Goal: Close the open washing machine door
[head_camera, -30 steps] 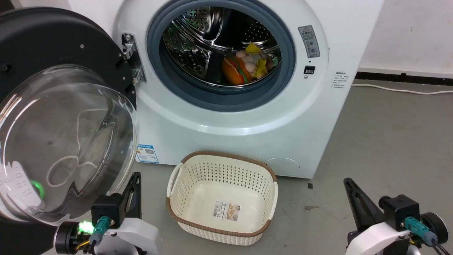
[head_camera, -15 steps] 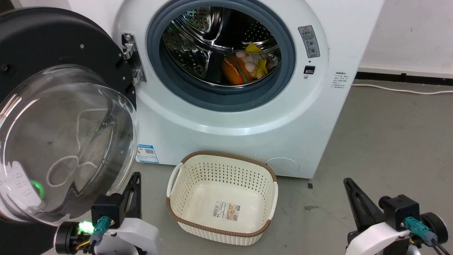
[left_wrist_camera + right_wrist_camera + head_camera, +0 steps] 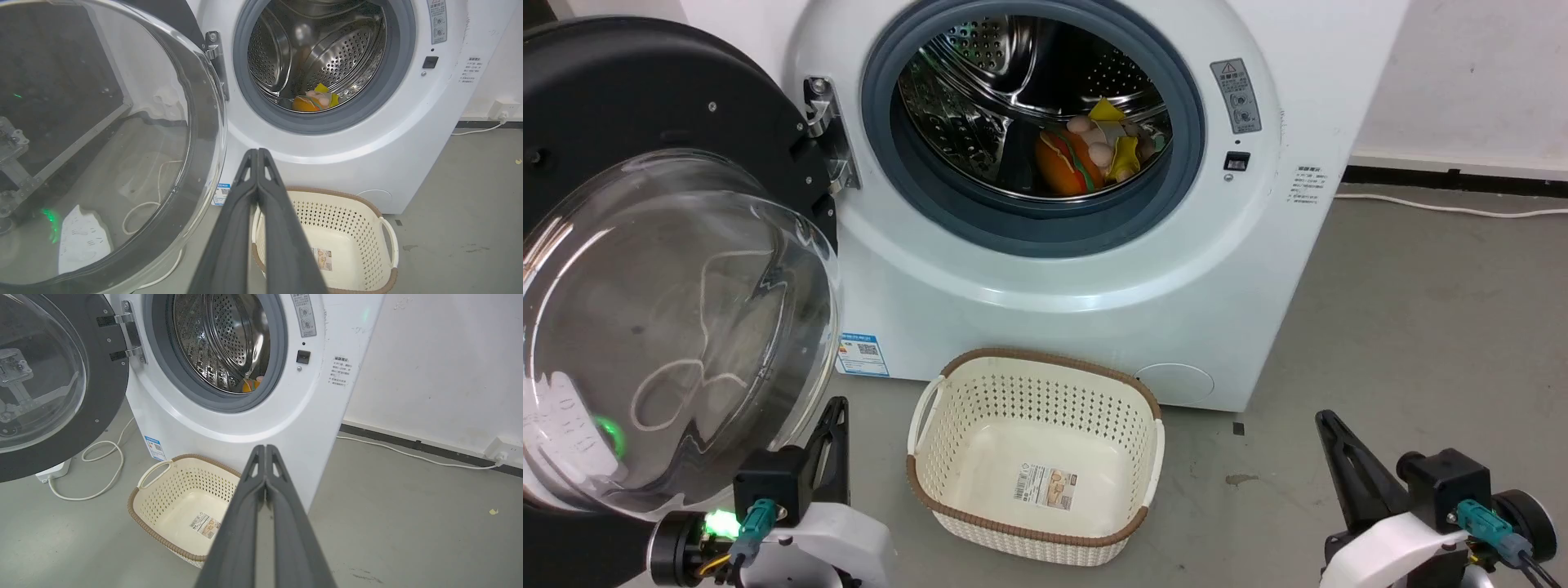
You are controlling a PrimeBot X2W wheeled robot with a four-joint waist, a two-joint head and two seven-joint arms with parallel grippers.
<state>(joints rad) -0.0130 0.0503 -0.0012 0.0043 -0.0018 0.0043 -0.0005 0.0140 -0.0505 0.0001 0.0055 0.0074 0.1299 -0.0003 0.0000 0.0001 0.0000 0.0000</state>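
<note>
The white washing machine (image 3: 1086,278) stands ahead with its steel drum exposed. Its door (image 3: 645,106), black-rimmed with a clear domed glass bowl (image 3: 678,327), hangs wide open at the left on a metal hinge (image 3: 825,131). Low at the left, my left gripper (image 3: 837,406) is shut and empty, just below the glass bowl's lower edge. In the left wrist view the door (image 3: 106,134) sits left of my shut left gripper (image 3: 257,152). My right gripper (image 3: 1325,418) is shut and empty at the lower right, apart from the machine; the right wrist view has it (image 3: 265,448) before the washing machine (image 3: 286,416).
A cream perforated basket (image 3: 1037,457) with a brown rim sits empty on the grey floor before the machine, between my grippers. Soft toys (image 3: 1094,151) lie in the drum. A white cable (image 3: 102,465) and power strip lie under the door. A wall and cord run at the right.
</note>
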